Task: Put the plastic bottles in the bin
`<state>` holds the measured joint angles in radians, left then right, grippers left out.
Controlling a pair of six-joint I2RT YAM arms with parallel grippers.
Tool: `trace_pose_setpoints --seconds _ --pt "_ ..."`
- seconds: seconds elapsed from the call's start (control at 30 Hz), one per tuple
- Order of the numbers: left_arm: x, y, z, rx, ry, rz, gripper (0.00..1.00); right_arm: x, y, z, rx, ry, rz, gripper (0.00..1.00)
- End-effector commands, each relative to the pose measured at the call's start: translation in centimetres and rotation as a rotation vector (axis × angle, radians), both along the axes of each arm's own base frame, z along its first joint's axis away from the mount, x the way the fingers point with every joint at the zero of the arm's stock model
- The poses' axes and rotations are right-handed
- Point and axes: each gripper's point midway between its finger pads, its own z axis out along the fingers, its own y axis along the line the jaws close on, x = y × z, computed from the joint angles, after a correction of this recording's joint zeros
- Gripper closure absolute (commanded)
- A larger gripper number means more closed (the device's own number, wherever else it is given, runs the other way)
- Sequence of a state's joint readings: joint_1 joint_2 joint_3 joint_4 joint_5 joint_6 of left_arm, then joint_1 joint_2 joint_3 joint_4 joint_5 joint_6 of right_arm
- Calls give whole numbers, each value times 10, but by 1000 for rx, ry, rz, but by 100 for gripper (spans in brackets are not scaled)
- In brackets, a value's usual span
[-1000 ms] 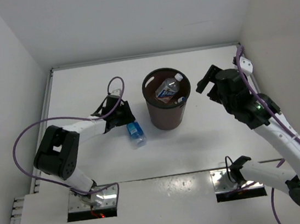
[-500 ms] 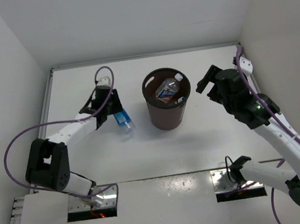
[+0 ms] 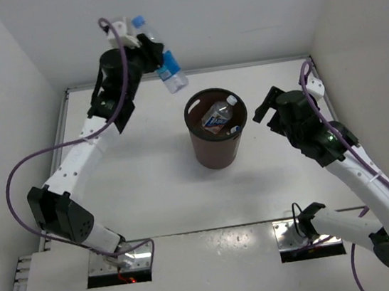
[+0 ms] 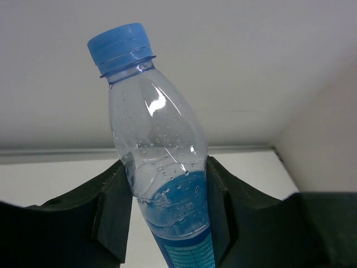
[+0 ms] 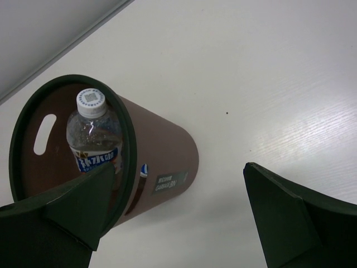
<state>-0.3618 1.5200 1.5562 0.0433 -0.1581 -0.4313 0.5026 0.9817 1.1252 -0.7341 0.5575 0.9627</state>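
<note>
My left gripper (image 3: pixel 156 56) is shut on the clear bottle with the blue label and blue cap (image 3: pixel 164 69) and holds it high in the air, up and to the left of the bin. In the left wrist view the bottle (image 4: pixel 162 167) sits between both fingers (image 4: pixel 111 206), cap up. The dark brown bin (image 3: pixel 217 138) stands mid-table with a clear bottle with a white-blue label (image 3: pixel 217 114) inside; both show in the right wrist view, the bin (image 5: pixel 162 162) and the bottle (image 5: pixel 95 139). My right gripper (image 3: pixel 267 111) is open and empty, right of the bin.
White walls close in the table at the back and both sides. The bin's wall has a handle slot (image 5: pixel 44 134) and a small label (image 5: pixel 170 181). The arm bases sit at the near edge.
My left arm lifted the blue-capped bottle from the table left of the bin and swung it up toward the back. The right arm has barely moved.
</note>
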Motion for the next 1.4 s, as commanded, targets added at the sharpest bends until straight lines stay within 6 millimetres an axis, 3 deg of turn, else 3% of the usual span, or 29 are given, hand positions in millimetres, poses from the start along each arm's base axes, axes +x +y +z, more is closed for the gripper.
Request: trace_pose_setpoints --seconds 0.0,0.03,0.23,0.4,0.53,0.67,0.8,0.83,0.87,0.93,1.07,1.2,1.23,1.3,1.37 --pt "-26 -76 8 86 -58 -216 71 5 -3 5 17 -36 -25 0" --pt "-35 -92 7 114 -70 -251 70 5 -3 5 17 -36 -25 0" --pt "-66 -123 -23 193 -46 -347 68 4 -3 2 13 -28 -25 0" --pt "-84 -143 -64 250 15 -400 66 4 -1 -2 21 -18 -22 0" --pt "-97 -156 -95 303 54 -439 59 4 -1 -2 21 -18 -22 0" --pt "-104 -156 -133 363 117 -459 45 5 -6 -2 15 -21 -40 0" --pt "-109 -152 -164 394 173 -466 37 3 -8 -3 11 -24 -47 0" --pt "-108 -151 -164 403 169 -466 33 3 -8 -3 11 -24 -47 0" --pt "-110 -150 -164 403 169 -466 27 3 -8 -3 11 -24 -47 0" --pt "-107 -146 -164 405 171 -442 2 3 -8 -3 11 -24 -47 0" --pt "-99 -144 -126 358 105 -391 0 3 -7 -3 16 -21 -39 0" --pt "-89 -150 -69 287 11 -358 0 5 -4 -4 21 -20 -31 0" --pt "-89 -150 -37 241 -40 -352 0 6 -6 -4 21 -20 -40 0" --pt "-85 -154 -13 213 -83 -346 0 6 -6 -4 21 -20 -40 0" --pt "-84 -151 29 168 -152 -323 0 6 -5 -5 26 -17 -33 0"
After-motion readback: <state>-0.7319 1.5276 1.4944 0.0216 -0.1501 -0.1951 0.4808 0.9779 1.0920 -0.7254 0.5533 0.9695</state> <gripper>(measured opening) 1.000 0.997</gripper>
